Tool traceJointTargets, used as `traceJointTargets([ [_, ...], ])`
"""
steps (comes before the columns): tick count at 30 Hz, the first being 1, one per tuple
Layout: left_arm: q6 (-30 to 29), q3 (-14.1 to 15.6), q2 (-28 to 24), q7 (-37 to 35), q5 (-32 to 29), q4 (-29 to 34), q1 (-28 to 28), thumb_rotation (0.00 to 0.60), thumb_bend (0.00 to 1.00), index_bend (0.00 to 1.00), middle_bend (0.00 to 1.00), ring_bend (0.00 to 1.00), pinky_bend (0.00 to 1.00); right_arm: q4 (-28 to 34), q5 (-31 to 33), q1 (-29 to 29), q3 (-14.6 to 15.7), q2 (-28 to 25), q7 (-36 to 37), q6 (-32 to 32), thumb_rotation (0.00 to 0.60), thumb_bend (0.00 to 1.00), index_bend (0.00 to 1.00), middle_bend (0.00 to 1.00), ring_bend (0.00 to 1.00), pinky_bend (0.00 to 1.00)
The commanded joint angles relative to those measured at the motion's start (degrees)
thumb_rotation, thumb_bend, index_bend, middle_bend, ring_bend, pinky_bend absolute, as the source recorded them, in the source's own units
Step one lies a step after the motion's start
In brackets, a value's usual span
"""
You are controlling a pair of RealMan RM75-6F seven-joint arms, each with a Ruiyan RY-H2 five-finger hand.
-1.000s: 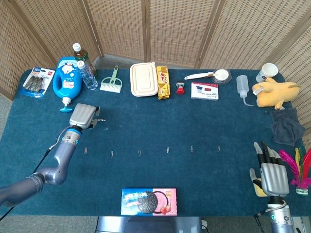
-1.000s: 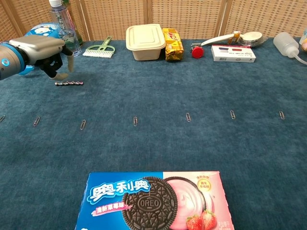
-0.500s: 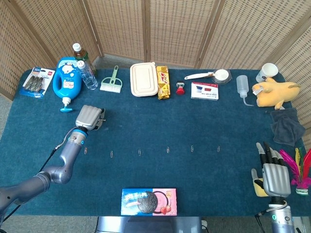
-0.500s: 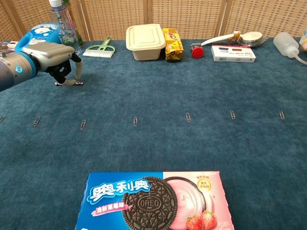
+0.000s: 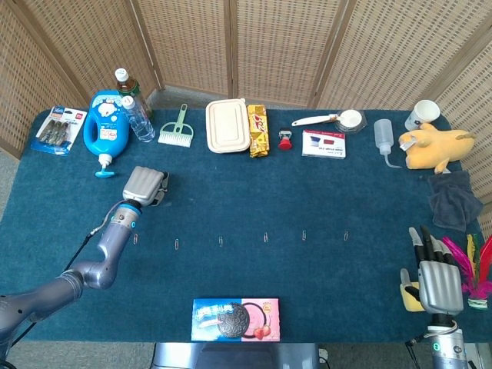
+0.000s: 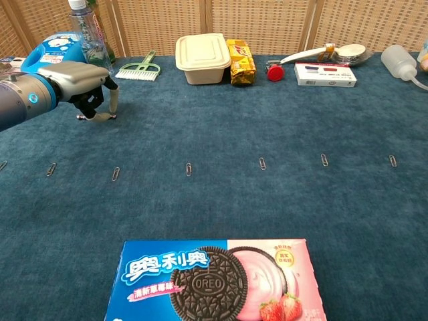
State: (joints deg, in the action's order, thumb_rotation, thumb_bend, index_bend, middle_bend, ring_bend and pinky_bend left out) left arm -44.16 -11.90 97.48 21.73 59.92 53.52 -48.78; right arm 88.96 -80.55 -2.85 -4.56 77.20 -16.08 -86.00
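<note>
A small dark beaded rod-like object point(image 6: 85, 117) lies on the blue-carpeted table point(image 6: 267, 114), just in front of the blue detergent jug point(image 5: 105, 123), and the left hand point(image 6: 83, 83) arches over it with fingertips point(image 6: 112, 105) curled down to the cloth around it; whether the fingers already pinch it I cannot tell, since the palm hides the contact. The hand's downward cage seems chosen to pick up a thin thing lying flat. The right hand point(image 5: 430, 275) hovers over the table's near right corner, fingers straight and apart, holding nothing, beside some pink and yellow feathers point(image 5: 475, 265). Across the middle runs a row of silver paperclips point(image 6: 188, 169), spaced evenly as if laid out as markers; seven show in the chest view. At the near edge lies one blue-and-pink Oreo cookie box point(image 6: 214, 281). Along the far edge stand two bottles point(image 5: 132, 104), one green hand brush point(image 5: 177, 127), one beige lidded food container point(image 5: 227, 125), one yellow snack packet point(image 5: 257, 131) and one white squeeze bottle point(image 5: 383, 138), lined up out of the working area.
</note>
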Motion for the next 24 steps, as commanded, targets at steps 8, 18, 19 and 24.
traceJointTargets([
  [8,1.3,0.0,1.4,0.5,-0.7,-2.4,-1.0,0.6,0.69,0.46,0.83,0.83,0.86,0.4,-0.2,0.4,-0.2,-0.2,-0.2,-0.9,0.6,0.43,0.0,0.07,0.13,0.17],
  [18,2.7,-0.1,2.1,1.3,-1.9,-4.0,-1.6,0.6,0.69,0.47,0.83,0.83,0.86,0.2,0.1,0.6,-0.3,0.1,-0.4,-0.9,0.6,0.43,0.0,0.07,0.13,0.17],
  [19,2.7,-0.1,2.2,1.3,-1.9,-4.1,-1.7,0.6,0.69,0.47,0.83,0.83,0.86,0.2,0.1,0.6,-0.3,0.1,-0.4,-0.9,0.6,0.43,0.0,0.07,0.13,0.17],
  [24,2.9,-0.1,2.5,1.3,-2.1,-4.6,-1.8,0.6,0.69,0.49,0.83,0.83,0.86,0.2,0.1,0.7,-0.3,0.1,-0.5,-1.1,0.6,0.43,0.0,0.07,0.13,0.18],
])
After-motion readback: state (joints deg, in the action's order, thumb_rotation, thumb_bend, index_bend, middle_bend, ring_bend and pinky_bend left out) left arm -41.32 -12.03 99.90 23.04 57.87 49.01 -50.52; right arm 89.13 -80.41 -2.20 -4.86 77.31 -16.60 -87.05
